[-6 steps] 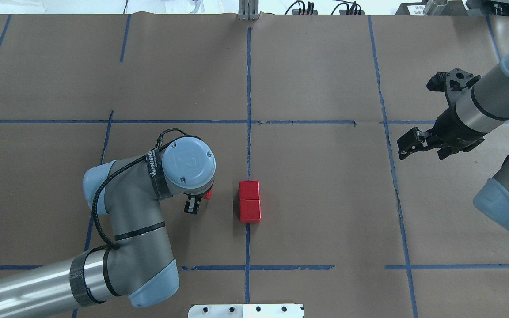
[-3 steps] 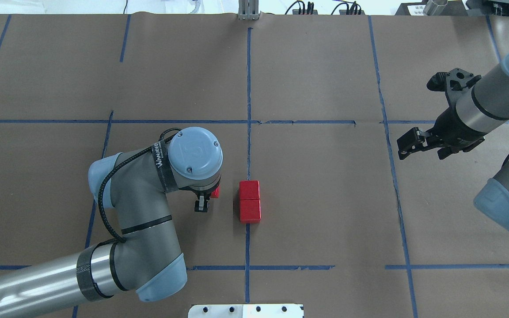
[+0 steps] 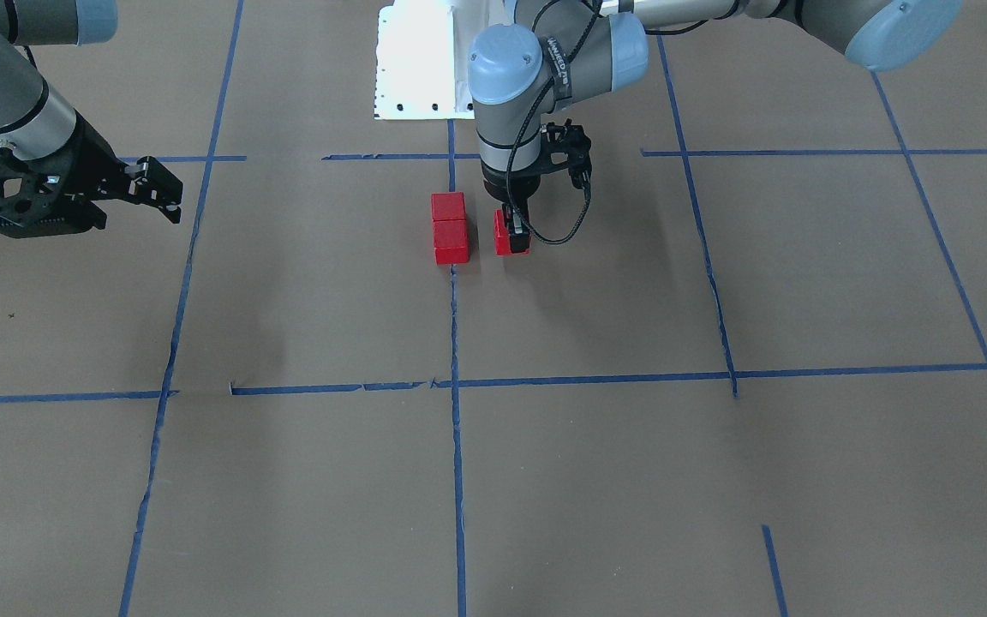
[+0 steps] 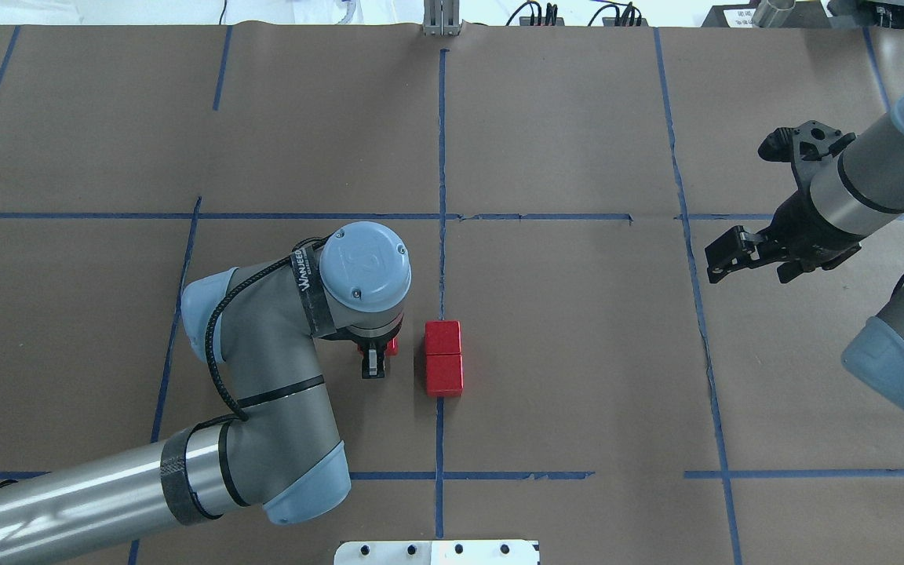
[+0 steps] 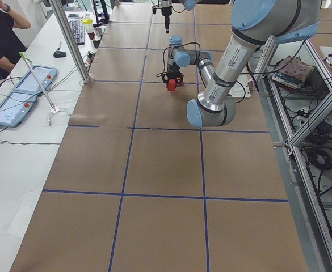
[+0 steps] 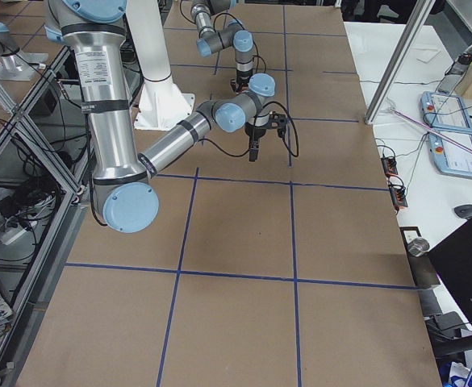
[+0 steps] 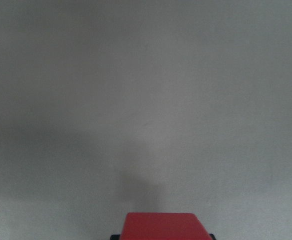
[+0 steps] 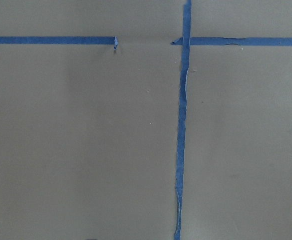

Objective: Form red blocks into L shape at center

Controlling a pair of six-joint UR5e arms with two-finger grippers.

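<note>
Two red blocks [image 4: 443,357] lie touching in a short column on the vertical blue tape line [image 4: 441,259] of the brown paper center; they also show in the front-facing view [image 3: 450,227]. My left gripper [image 4: 376,359] points straight down just left of them, shut on the third red block [image 3: 512,240], low over the paper. A narrow gap separates that block from the pair. The held block fills the bottom edge of the left wrist view [image 7: 160,226]. My right gripper [image 4: 717,261] is open and empty, far off at the right side.
A white base plate [image 4: 436,552] sits at the table's near edge, behind the blocks in the front-facing view [image 3: 416,60]. Blue tape lines grid the brown paper. The right wrist view shows only paper and a tape crossing [image 8: 185,41].
My left arm has moved to the right with the red block, closing the distance to the two blocks on the line. The right arm has not moved.
</note>
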